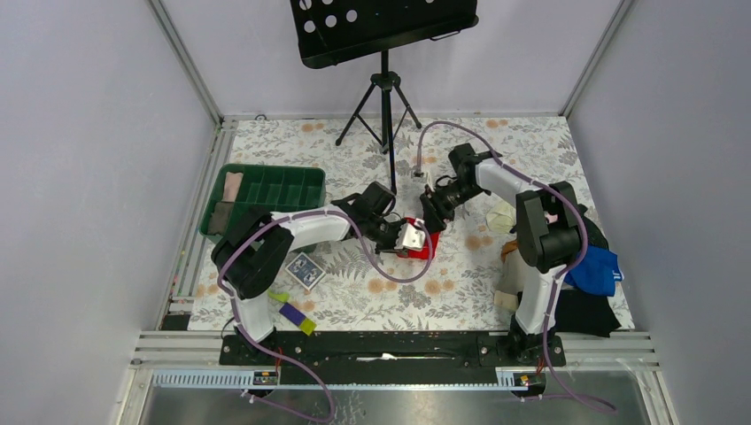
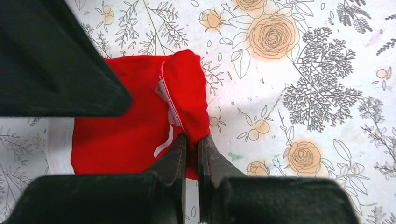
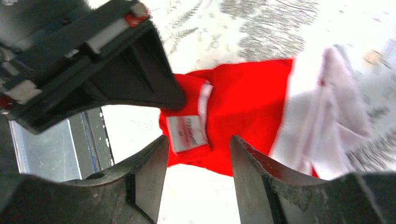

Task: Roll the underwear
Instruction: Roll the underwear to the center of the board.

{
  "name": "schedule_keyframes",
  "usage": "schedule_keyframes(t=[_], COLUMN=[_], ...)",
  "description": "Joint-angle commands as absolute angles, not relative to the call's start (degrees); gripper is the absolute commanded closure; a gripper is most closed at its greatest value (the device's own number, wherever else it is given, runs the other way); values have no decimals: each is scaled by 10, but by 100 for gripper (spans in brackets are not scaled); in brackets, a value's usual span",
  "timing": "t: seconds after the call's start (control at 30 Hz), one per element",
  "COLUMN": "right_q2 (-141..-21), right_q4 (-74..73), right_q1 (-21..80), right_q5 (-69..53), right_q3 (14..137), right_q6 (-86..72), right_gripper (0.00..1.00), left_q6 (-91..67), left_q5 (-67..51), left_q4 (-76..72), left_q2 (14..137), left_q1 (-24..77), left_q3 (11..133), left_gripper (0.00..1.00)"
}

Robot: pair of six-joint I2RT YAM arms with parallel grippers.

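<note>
The red underwear [image 1: 430,245] lies on the floral cloth at the table's middle, partly folded over itself, with its white-pink waistband to one side. My left gripper [image 1: 413,241] is shut on a raised fold of it; in the left wrist view [image 2: 192,140] red cloth [image 2: 126,135] is pinched between the jaws. My right gripper [image 1: 432,221] hovers just beyond, open and empty. In the right wrist view [image 3: 198,147] the underwear [image 3: 247,107] with its white label lies ahead of the spread jaws, close to but not between them.
A green bin [image 1: 266,189] with folded clothes stands at the left. A music stand [image 1: 383,31] is at the back. A blue card box [image 1: 304,270] and a purple-yellow object [image 1: 297,316] lie near left. Blue [image 1: 595,270] and black [image 1: 584,312] garments are piled on the right.
</note>
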State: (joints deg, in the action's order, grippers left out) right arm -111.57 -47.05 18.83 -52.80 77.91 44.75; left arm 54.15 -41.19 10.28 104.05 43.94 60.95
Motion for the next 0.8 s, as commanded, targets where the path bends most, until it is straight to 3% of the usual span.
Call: schedule_keyframes(t=[0.0,0.33,0.77], right_q2=[-1101,-1077,-1140], right_q4=[-445,-365,-333], right_q1=[164,166,190], right_q5=[-485,-367,-359], right_q3=[793,711,751], right_q6=[350,286,259], right_gripper=[43,66,70], left_q6=[578,563,531], left_q5=[-460,-489,-514], left_q4=[221,318,370], left_q2=[1053,1070,1111], left_q1=[433,433,436], left_q3=[671,715,731], left_gripper=[100,100,100])
